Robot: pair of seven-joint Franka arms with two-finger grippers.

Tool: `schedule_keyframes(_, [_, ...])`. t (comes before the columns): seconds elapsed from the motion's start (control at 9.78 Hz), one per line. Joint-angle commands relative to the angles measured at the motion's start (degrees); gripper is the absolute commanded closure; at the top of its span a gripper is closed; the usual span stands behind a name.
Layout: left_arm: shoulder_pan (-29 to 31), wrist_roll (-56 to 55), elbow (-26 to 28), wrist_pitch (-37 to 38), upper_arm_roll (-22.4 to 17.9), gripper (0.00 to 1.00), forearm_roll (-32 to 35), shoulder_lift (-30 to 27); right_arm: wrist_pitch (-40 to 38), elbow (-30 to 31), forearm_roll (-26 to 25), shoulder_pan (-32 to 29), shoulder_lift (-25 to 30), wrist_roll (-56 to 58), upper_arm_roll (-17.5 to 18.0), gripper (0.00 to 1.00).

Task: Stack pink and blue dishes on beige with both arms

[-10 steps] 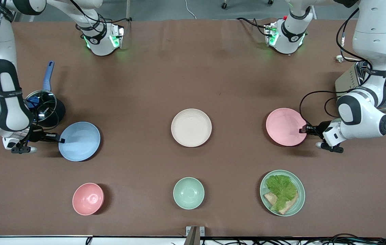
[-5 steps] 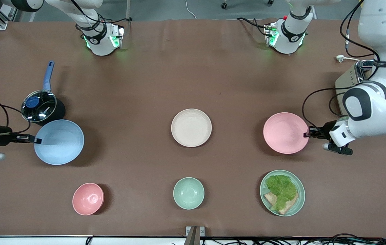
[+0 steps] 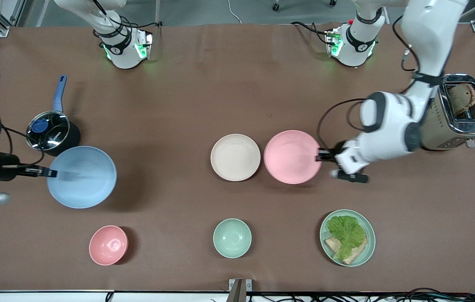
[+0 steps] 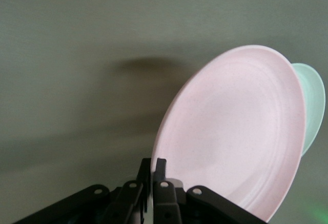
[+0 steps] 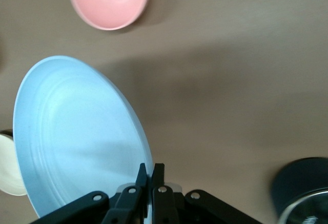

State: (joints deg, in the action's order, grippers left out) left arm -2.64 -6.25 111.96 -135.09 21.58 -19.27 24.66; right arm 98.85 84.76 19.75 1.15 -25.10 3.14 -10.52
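Pink plate [image 3: 292, 156]: centre of frame, lifted, edge just beside the beige plate [image 3: 235, 157]; rim clamped in the left hand [image 3: 320, 155].
Blue plate [image 3: 81, 176]: left of frame, lifted above the tabletop [image 3: 203, 92] beside a lidded pot [image 3: 50, 131]; rim clamped in the right hand [image 3: 50, 172].
Beige plate: on tabletop, mid-frame.

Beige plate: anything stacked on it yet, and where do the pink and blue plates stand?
Nothing is stacked: the beige plate sits bare mid-table. Both pickups look done. The left gripper pinches the pink plate by its rim, in the air beside the beige plate. The right gripper grips the blue plate near the lidded pot. Left: set both plates on the beige one.
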Motion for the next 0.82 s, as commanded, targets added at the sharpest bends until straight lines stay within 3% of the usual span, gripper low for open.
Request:
schedule_keyframes(0.0, [0.0,-15.5,-1.4,-8.1,7.0,1.00,8.6,7.5,0.7,1.6,-3.8,-0.2,1.9,-8.6,6.3,0.99])
schedule_keyframes(0.31, [-1.9,-37.4,-5.0,-9.8,12.7,1.00,25.5,13.9,8.3,8.0,-4.0,-0.1,3.3,-14.7,12.4,0.99])
schedule_keyframes(0.51, [-3.1,-45.1,-5.3,-10.7,14.2,0.98,32.3,15.5,10.8,11.2,-4.0,0.0,3.6,-16.8,15.2,0.99])
schedule_keyframes(0.61, [-3.2,-47.0,-6.0,-10.8,14.4,0.89,33.6,16.1,11.5,11.7,-4.0,0.0,3.5,-18.4,17.2,0.99])
schedule_keyframes(0.72, [-3.2,-49.3,-7.9,-10.8,14.5,0.57,33.6,16.3,11.9,13.1,-3.6,-0.1,3.5,-18.6,19.0,0.99])
